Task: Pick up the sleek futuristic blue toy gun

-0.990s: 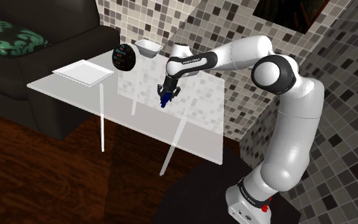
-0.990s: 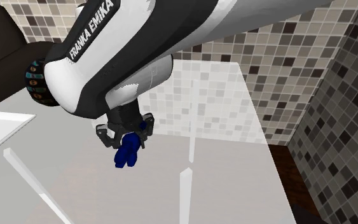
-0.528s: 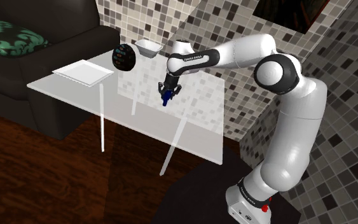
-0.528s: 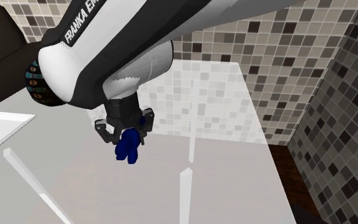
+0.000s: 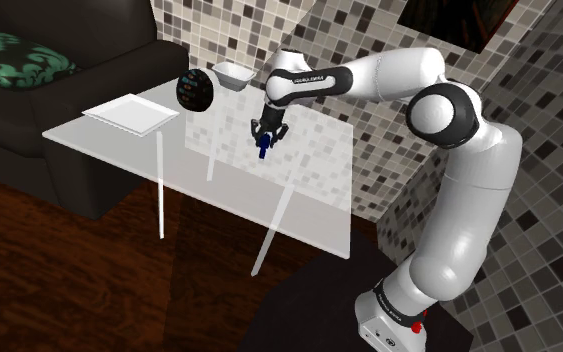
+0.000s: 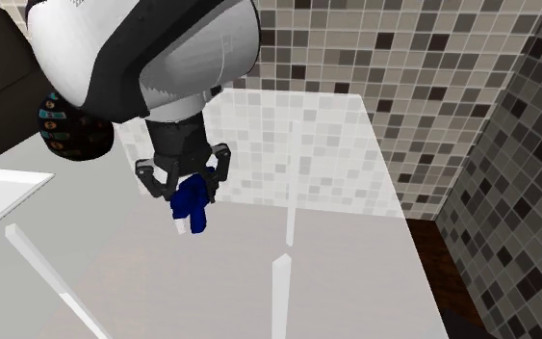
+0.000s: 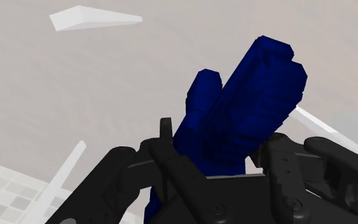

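The end effector [image 5: 263, 139] has its two black fingers [image 7: 123, 181] shut tight on the blue gun [image 5: 263, 150]. The gun hangs down from them, so it is up in the air over the glass bench [image 5: 299, 205] and does not seem to touch the top. In the second exterior view the gun [image 6: 191, 207] sticks out below the end effector [image 6: 184, 188], with the pale bench top under it. In the wrist view the gun [image 7: 247, 108] is big and dark blue (it looks blocky), and the fingers hug it on both sides. The white arm [image 5: 469, 200] goes up from its stand [image 5: 394, 325] and bends over the bench. At the far end of the bench sit a black ball [image 5: 195, 90], a small white bowl [image 5: 234, 72] and a flat white tray [image 5: 129, 112], well apart from the gun. Past them is a dark sofa [image 5: 69, 140] with a green cushion [image 5: 14, 55].
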Controlling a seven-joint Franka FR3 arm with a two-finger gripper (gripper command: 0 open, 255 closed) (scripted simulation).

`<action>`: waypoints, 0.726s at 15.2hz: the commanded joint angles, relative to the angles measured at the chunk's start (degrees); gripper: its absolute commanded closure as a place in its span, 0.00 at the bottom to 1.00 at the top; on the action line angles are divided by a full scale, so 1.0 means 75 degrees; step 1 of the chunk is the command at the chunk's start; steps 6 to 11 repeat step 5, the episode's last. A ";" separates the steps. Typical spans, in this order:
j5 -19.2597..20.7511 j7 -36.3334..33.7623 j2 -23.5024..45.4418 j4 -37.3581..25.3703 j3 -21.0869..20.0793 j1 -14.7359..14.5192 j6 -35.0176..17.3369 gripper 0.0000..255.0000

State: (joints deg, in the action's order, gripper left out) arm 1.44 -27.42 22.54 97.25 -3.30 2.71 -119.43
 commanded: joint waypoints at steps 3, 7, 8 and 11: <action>-0.0012 -0.0001 -0.0188 -0.0165 -0.0009 -0.0004 0.0352 1.00; -0.0012 -0.0001 -0.0193 -0.0172 -0.0009 -0.0004 0.0365 1.00; -0.0012 -0.0001 -0.0193 -0.0172 -0.0009 -0.0004 0.0365 1.00; -0.0012 -0.0001 -0.0193 -0.0172 -0.0009 -0.0004 0.0365 1.00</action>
